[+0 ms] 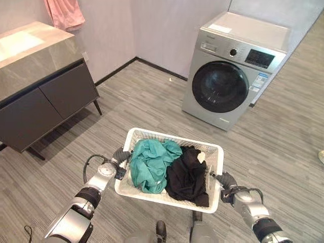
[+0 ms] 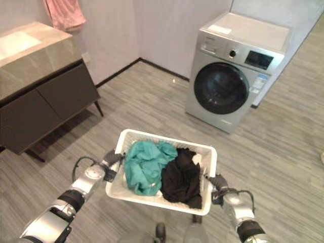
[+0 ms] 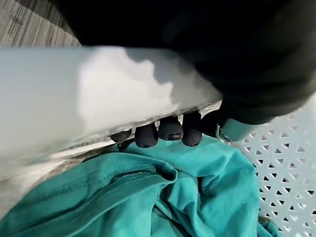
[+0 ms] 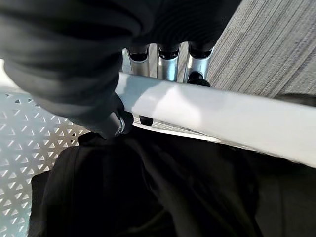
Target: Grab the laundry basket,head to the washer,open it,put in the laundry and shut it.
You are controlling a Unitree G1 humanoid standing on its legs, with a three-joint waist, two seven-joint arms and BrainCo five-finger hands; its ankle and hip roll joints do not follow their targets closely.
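I carry a white lattice laundry basket (image 1: 147, 135) low in front of me, above the floor. A teal garment (image 1: 149, 162) lies in its left half and a black garment (image 1: 187, 177) in its right half. My left hand (image 1: 121, 156) is curled round the basket's left rim, its dark fingertips (image 3: 170, 129) hooked under the rim (image 3: 74, 94). On the opposite rim (image 4: 207, 116) my right hand (image 1: 225, 180) is wrapped, fingers (image 4: 168, 61) round the edge. The silver front-loading washer (image 1: 235, 68) stands ahead at the right, its round dark door (image 1: 219, 87) shut.
A dark cabinet (image 1: 45, 101) with a stone top stands at the left on thin legs. A pink towel (image 1: 65, 12) hangs on the wall above it. Grey plank floor (image 1: 142, 101) stretches between me and the washer.
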